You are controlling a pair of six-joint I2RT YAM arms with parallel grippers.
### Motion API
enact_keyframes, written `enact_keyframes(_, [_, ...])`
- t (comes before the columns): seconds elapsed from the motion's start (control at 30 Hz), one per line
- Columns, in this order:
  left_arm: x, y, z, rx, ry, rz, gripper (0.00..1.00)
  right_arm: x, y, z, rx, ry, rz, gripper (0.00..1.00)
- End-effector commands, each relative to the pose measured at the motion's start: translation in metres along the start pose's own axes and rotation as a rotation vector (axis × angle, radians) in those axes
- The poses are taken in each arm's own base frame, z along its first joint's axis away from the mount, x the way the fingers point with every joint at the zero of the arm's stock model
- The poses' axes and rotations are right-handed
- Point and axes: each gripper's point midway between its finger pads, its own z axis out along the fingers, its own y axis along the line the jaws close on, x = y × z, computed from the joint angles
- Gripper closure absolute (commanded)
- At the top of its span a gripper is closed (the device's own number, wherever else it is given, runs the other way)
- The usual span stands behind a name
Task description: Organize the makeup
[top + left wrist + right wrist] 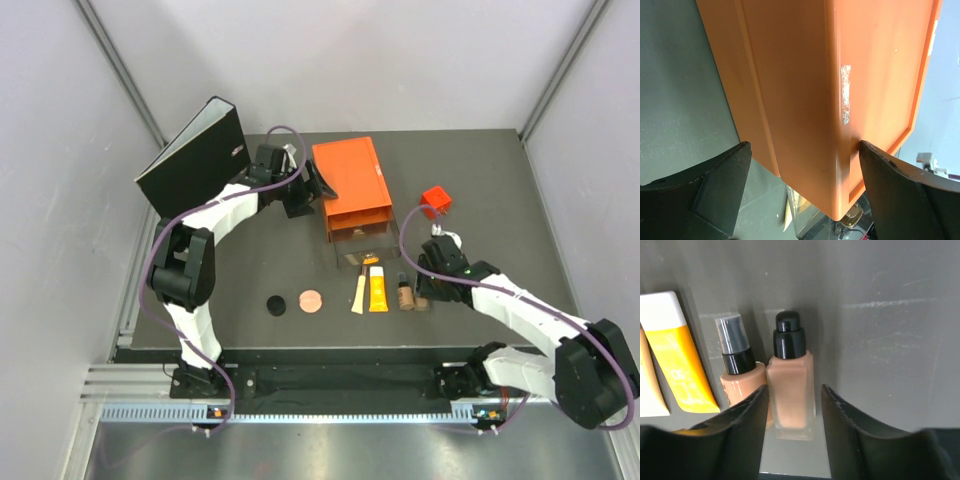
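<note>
The makeup lies in a row near the table's front: a black disc (274, 304), a copper disc (310, 300), a beige tube (358, 295), an orange-yellow tube (377, 290) and two tan bottles (404, 296) with black caps. My right gripper (424, 290) (794, 387) is open around the square tan bottle (790, 375). Its left finger sits between the two bottles and a gap shows at its right finger. The round bottle (740, 380) stands just left of it. My left gripper (312, 186) (805, 144) is open astride a corner of the orange box (805, 75).
The orange box (350, 180) stands at mid-back with a clear drawer (360, 243) pulled out toward the makeup. A red cube (436, 198) sits to its right. A black binder (195, 155) leans at the back left.
</note>
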Motion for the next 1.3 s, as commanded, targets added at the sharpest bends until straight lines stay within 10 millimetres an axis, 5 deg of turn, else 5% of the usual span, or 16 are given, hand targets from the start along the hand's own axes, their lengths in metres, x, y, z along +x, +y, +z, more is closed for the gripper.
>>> enact_keyframes(0.0, [0.005,0.017,0.009,-0.05,0.034,0.002,0.08,-0.006,0.002,0.006,0.006,-0.005,0.021,0.6])
enact_keyframes(0.13, [0.004,0.017,0.01,-0.05,0.037,0.009,0.08,-0.002,0.001,0.013,0.029,0.027,0.015,0.61])
enact_keyframes(0.37, [0.006,0.019,0.012,-0.055,0.047,0.006,0.08,-0.003,0.001,0.012,0.029,0.027,0.026,1.0])
enact_keyframes(0.87, [0.007,0.021,0.012,-0.063,0.048,0.002,0.08,-0.094,0.007,-0.071,0.028,-0.283,0.033,1.0])
enact_keyframes(1.27, [0.011,0.024,0.01,-0.075,0.057,0.001,0.08,-0.171,0.062,-0.123,-0.138,-0.434,0.019,1.0])
